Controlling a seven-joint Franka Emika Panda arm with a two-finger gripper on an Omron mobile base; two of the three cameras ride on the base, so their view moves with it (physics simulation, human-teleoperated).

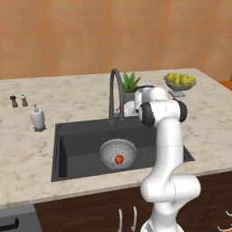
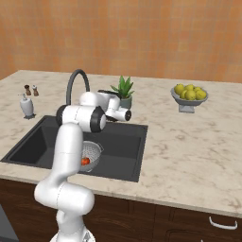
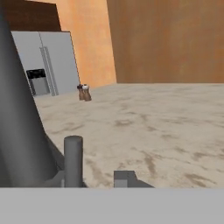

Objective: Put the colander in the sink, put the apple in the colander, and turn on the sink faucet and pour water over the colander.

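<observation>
So the colander (image 1: 118, 154) is sitting in the sink (image 1: 77, 149) with the apple (image 1: 119, 159) inside it, and the gripper (image 3: 99, 177) is up by the base of the sink faucet (image 1: 115, 93), can't tell if it's actually gripping anything.

- White Franka arm with dark joints (image 1: 168, 136): rises from the base, upper link upright, elbow bent, forearm reaching forward and level.
- Wrist: white, turned sideways so the hand lies roughly horizontal.
- Two-finger gripper (image 3: 98, 175): dark finger tips drawn near together; whether fully closed cannot be told.
</observation>
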